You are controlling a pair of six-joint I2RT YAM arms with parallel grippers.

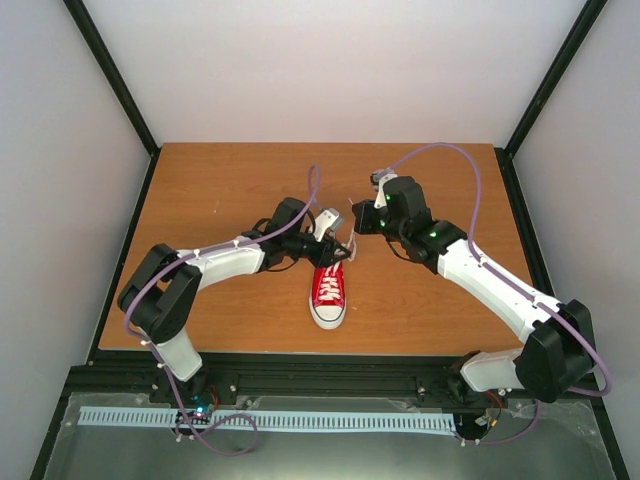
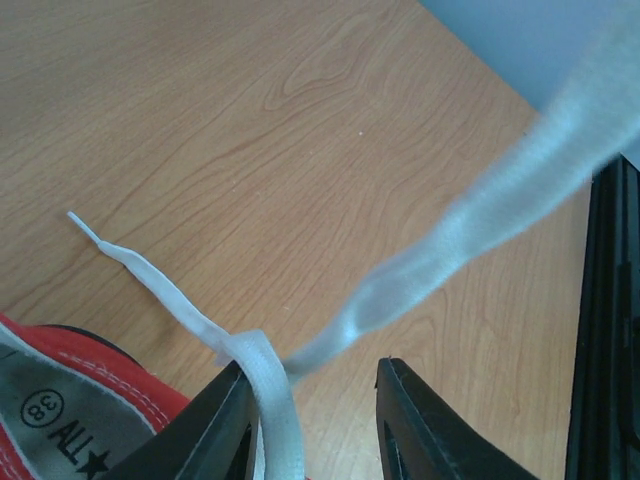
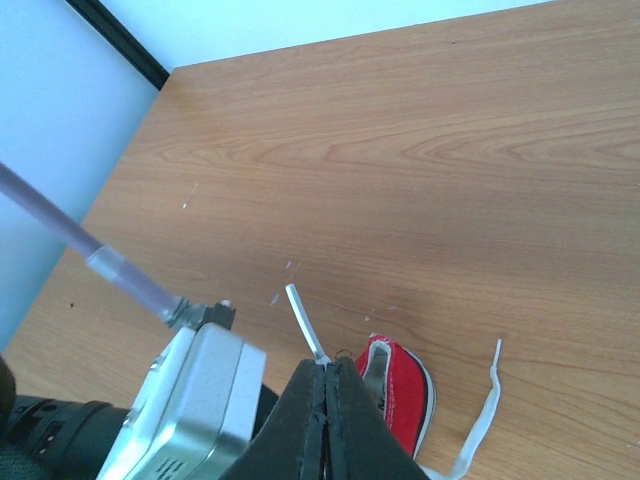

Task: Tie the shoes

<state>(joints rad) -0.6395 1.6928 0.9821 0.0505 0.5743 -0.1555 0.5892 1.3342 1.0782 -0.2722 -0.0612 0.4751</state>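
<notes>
Right claw point(image 3: 326, 366), clamped on a lace point(image 3: 301, 312) tip, hangs at 1 o'clock of the red shoe point(image 1: 328, 292), which lies heel-12, toe-6 at mid-table point(image 1: 220, 190); left claw point(image 2: 312, 375), jaws apart, sits nearer, over the heel.

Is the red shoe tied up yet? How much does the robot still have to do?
Not yet. Done: the shoe is laced up, but no knot or bow shows. In hand: the right gripper has its jaws shut on one lace end, and the left gripper sits with jaws open where the laces meet. The other lace end lies loose on the table. Left, it seems: the knot and bow.
</notes>
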